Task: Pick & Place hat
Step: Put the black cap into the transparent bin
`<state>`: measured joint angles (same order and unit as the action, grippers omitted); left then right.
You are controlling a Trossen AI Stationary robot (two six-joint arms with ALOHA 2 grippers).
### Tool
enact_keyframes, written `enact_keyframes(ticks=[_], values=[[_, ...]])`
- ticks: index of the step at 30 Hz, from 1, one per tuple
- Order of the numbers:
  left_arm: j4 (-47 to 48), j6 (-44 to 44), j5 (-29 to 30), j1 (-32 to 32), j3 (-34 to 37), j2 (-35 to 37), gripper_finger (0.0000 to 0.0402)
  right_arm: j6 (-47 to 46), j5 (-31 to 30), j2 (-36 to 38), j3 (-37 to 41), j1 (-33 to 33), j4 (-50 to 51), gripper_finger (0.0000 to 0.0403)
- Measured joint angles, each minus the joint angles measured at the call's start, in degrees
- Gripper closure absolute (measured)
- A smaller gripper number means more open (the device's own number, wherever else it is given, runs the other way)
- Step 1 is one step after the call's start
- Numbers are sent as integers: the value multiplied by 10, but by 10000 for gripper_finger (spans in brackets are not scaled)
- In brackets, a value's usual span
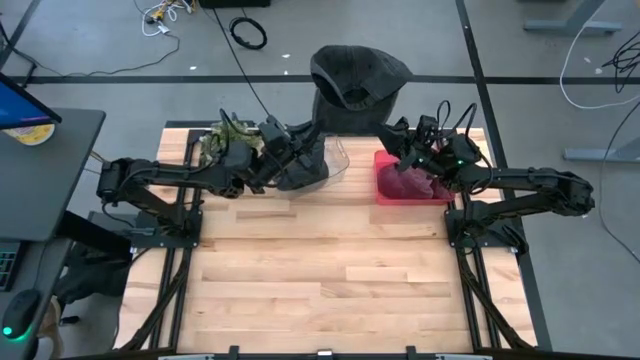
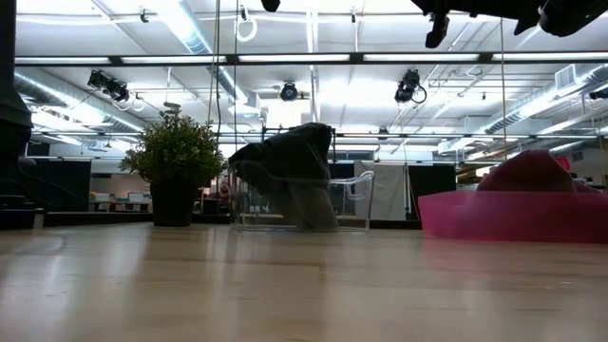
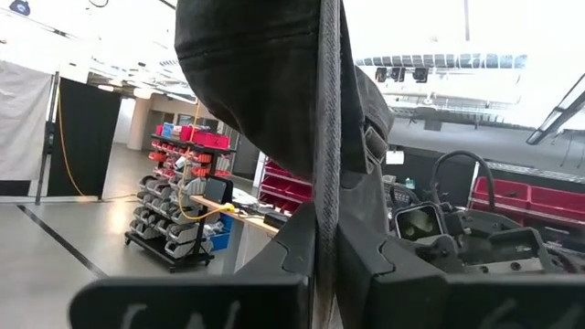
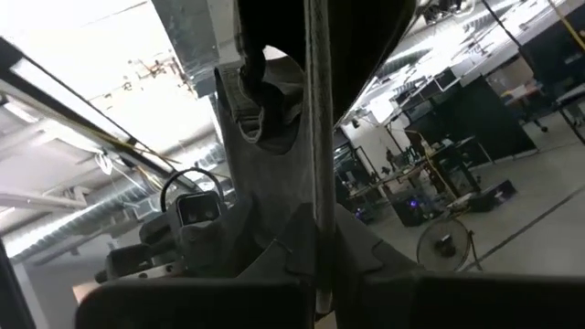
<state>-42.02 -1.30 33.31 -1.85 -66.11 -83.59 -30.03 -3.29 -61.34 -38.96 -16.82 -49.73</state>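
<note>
A dark grey cap (image 1: 360, 75) is held up over the table's far edge between both grippers. My left gripper (image 1: 315, 130) comes at it from the left and my right gripper (image 1: 388, 130) from the right; both are shut on it. In the wrist views the cap (image 3: 265, 82) (image 4: 274, 119) takes up the upper middle of the frame beyond the fingers. A clear bin (image 1: 335, 165) (image 2: 356, 195) below holds another dark hat (image 2: 290, 171). A pink bin (image 1: 385, 190) (image 2: 513, 217) holds a maroon hat (image 2: 532, 171). My left gripper (image 3: 324, 251) pinches a stitched edge of the cap (image 3: 326, 196) between its two fingers. The cloth runs straight out past the fingertips, and the cap is lifted clear of the table. One layer or several, I cannot tell. My right gripper (image 4: 315, 251) pinches a stitched edge of the cap (image 4: 315, 196) between its two fingers, on the side across from the left gripper. The cap stretches away beyond the fingertips, clear of the table, with its strap and buckle (image 4: 251, 119) beside the hold.
A small potted plant (image 1: 225, 140) (image 2: 176, 161) stands at the far left of the table, beside the clear bin. The wooden tabletop (image 1: 320, 280) lies open toward the near edge. A desk with a monitor (image 1: 25, 110) stands off the table's left side.
</note>
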Motion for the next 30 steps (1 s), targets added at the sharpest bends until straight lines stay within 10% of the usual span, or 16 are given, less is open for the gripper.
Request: enact_keyframes(ticks=[7, 21, 30], values=[[10, -13, 6, 5, 0, 0, 356, 21, 8, 18, 0, -8, 20, 396], [9, -5, 43, 12, 1, 13, 153, 80, -3, 54, 0, -14, 48, 397], [2, -10, 77, 25, 1, 77, 135, 213, -50, 140, -1, -29, 181, 397]])
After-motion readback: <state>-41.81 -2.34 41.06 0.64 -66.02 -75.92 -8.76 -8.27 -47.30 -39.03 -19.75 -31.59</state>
